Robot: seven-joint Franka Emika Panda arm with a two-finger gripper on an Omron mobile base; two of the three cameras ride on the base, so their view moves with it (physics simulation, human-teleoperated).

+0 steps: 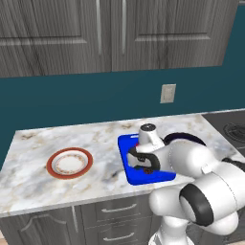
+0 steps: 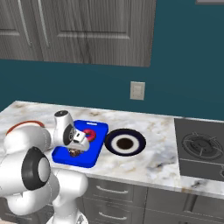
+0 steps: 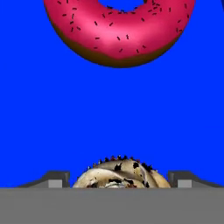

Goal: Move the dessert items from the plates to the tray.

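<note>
My gripper (image 3: 119, 179) hangs low over the bright blue tray (image 2: 94, 151), its jaws wide apart. The pale cream cupcake (image 3: 121, 174) with dark bits sits between the two tips, with only a sliver of space on each side. Under the hand, the cupcake (image 2: 75, 152) rests on the tray's near part. The pink-red donut (image 3: 118, 35) lies on the tray (image 3: 109, 113) farther along, toward its back edge (image 2: 89, 133). The white plate with the red-brown rim (image 1: 51, 167) is bare on the left. Right of the tray the navy plate (image 2: 141, 141) is also bare.
A stove top (image 2: 201, 148) lies at the right end of the marble counter (image 1: 28, 186). Cabinets hang above the teal wall. The robot's white arm covers the tray's right side (image 1: 139, 178) in the left base view.
</note>
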